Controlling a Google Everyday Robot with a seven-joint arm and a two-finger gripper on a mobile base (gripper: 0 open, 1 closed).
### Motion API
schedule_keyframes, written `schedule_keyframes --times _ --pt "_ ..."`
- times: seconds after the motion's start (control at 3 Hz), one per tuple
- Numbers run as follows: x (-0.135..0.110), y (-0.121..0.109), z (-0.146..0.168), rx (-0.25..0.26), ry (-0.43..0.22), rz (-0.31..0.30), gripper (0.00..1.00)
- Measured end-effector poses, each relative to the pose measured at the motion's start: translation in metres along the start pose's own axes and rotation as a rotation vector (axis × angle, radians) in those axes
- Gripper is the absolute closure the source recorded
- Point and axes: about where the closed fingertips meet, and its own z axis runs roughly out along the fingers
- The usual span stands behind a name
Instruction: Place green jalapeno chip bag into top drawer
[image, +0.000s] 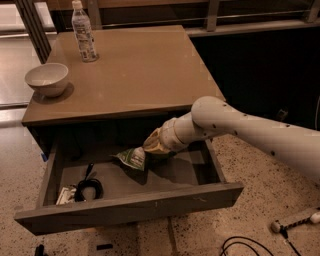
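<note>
The green jalapeno chip bag (131, 158) is a small crinkled green bag with a white patch. It hangs from my gripper (151, 145) inside the open top drawer (130, 207), just above the middle of the drawer floor. My gripper is shut on the bag's right end. My white arm (240, 125) reaches in from the right, below the table's front edge. The drawer is pulled well out.
A black cord coil (88, 188) and a small white item (65, 195) lie in the drawer's left part. A white bowl (46, 78) and a water bottle (83, 32) stand on the table top (145, 65). Cables (245, 245) and a white tool (295, 220) lie on the floor at the right.
</note>
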Motion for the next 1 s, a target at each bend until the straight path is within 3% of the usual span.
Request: schedule_keyframes --times 0.33,1.0 --pt "0.0007 0.0002 0.0015 -0.002 0.000 0.000 0.82" --pt "0.0007 0.0003 0.0016 -0.002 0.000 0.000 0.36"
